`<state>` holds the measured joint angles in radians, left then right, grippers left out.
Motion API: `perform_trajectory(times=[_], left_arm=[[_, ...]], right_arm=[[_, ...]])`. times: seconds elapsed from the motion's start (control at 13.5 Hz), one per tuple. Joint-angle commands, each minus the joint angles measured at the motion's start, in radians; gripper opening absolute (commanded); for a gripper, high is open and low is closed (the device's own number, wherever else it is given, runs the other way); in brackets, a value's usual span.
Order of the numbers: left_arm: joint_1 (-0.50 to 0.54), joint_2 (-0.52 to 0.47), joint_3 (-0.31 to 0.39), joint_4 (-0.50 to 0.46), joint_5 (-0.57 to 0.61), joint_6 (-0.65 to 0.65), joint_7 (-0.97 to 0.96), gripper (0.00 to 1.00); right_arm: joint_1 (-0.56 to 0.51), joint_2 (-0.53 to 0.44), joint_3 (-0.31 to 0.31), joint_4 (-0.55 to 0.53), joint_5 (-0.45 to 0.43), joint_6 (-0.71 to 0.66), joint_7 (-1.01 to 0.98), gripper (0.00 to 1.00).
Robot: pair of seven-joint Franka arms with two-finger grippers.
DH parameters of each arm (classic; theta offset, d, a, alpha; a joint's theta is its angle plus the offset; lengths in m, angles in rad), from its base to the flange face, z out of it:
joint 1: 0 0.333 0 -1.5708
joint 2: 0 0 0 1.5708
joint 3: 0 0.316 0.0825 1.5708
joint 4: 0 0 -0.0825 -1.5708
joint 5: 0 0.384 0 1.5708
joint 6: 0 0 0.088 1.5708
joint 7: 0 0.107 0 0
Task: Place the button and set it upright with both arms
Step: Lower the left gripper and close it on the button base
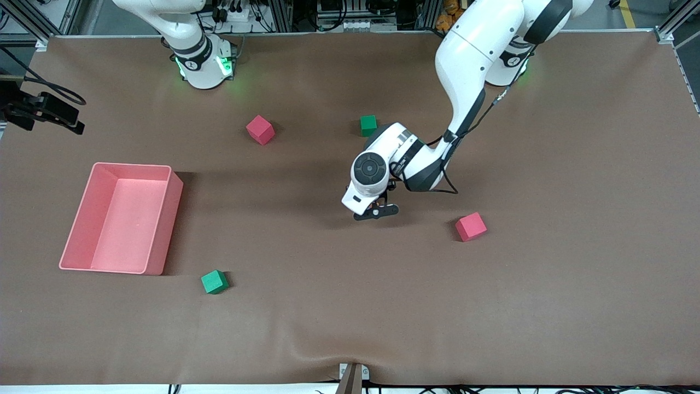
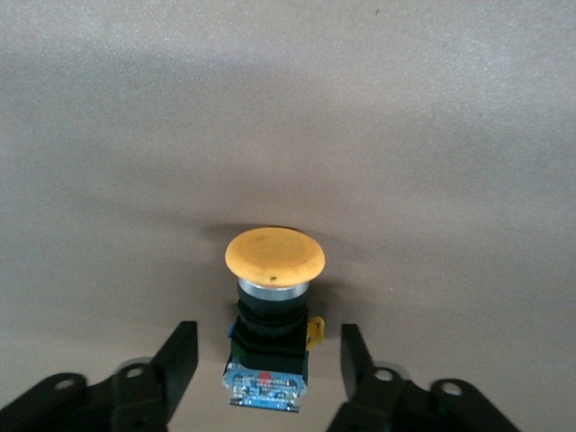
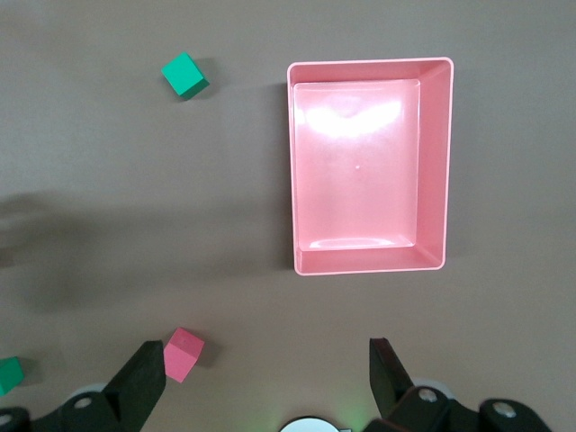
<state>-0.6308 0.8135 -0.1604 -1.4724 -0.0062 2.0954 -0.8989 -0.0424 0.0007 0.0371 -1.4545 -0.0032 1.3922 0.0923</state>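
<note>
Orange-capped button (image 2: 274, 306) lies between the left gripper's (image 2: 268, 360) parted, untouching fingers; right gripper (image 3: 268, 378) waits spread wide over the pink bin (image 3: 435, 171)

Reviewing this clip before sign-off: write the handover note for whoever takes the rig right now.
Left pincer: low over mid-table, fingers on either side of the orange-capped push-button with dark blocky body, gaps visible, no grip yet.
Right pincer: open, empty, waiting above the pink plastic tray.
Done: left arm lined up on the button, which lies on its side on the brown table.
Left: grasp, place, upright with both arms.
</note>
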Motion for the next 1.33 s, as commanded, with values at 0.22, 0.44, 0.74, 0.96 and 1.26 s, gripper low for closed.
perform_trajectory(times=[0.22,0.44,0.74,0.96,1.26], left_arm=[[-0.012,-0.010,0.006,0.001,0.031,0.015,0.003,0.12],[-0.010,-0.034,0.007,0.009,0.032,0.006,-0.008,0.04],[-0.010,-0.092,0.013,0.014,0.060,-0.003,-0.081,0.00],[-0.007,-0.140,0.010,0.014,0.172,-0.051,-0.138,0.00],[-0.012,-0.178,0.019,0.021,0.308,-0.109,-0.155,0.00]], right_arm=[[-0.007,-0.005,0.009,-0.004,-0.001,0.025,0.004,1.00],[-0.005,-0.007,0.004,-0.006,0.022,0.024,-0.003,1.00],[-0.004,-0.005,-0.008,-0.013,0.042,0.028,-0.003,1.00],[0.028,-0.010,-0.051,-0.018,0.060,0.036,-0.017,1.00],[0.027,-0.015,-0.049,-0.032,0.048,0.054,-0.099,1.00]])
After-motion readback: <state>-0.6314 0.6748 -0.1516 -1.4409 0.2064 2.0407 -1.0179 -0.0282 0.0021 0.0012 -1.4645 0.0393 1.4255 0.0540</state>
